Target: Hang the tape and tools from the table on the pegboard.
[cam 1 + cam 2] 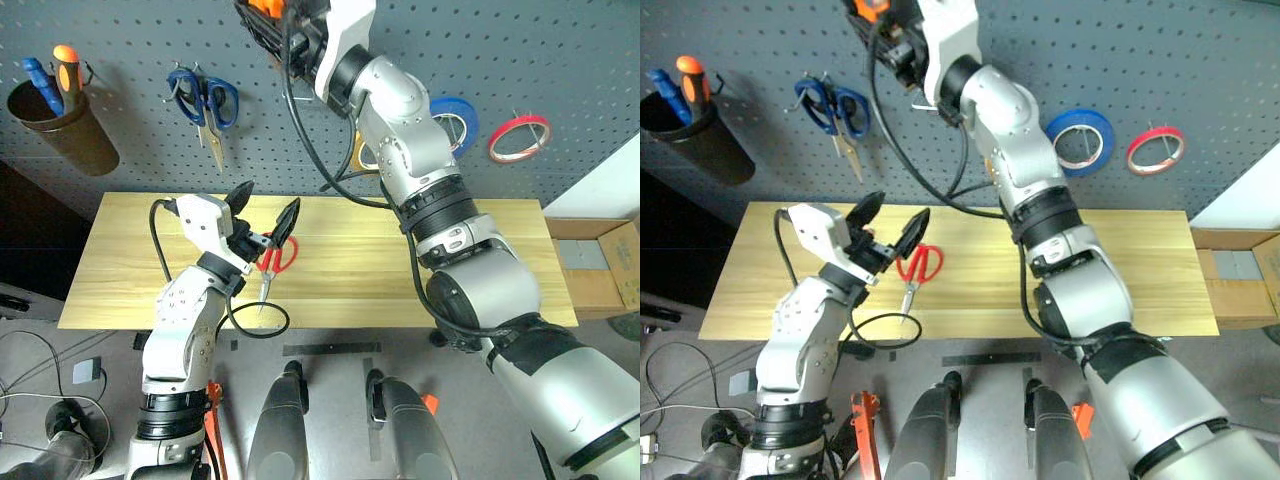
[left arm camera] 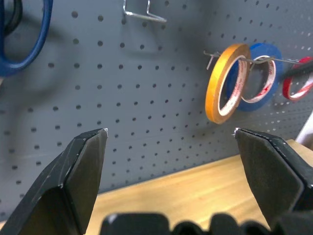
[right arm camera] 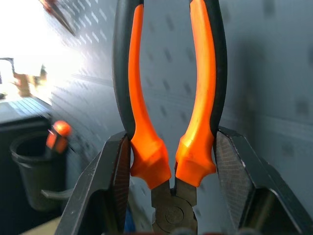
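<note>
My right gripper (image 1: 265,15) is raised high against the dark grey pegboard (image 1: 560,60) and is shut on the pliers (image 3: 142,98). Its pads press the orange-and-black handles, which point away from the wrist. My left gripper (image 1: 265,215) hovers open over the wooden table (image 1: 130,270), well above and to one side of the red-handled scissors (image 1: 272,265), which lie flat with their blades toward the front edge. Nothing sits between the left fingers (image 2: 83,166). The red ring of tape (image 1: 520,137) hangs on a hook at the board's right.
A blue roll (image 1: 455,120) and a yellow roll (image 2: 222,83) hang beside the red tape. Blue-handled scissors (image 1: 205,100) hang at the left, near a dark cup (image 1: 60,125) holding blue and orange screwdrivers. A bare wire hook (image 2: 142,14) is on the board. A cardboard box (image 1: 600,265) stands right of the table.
</note>
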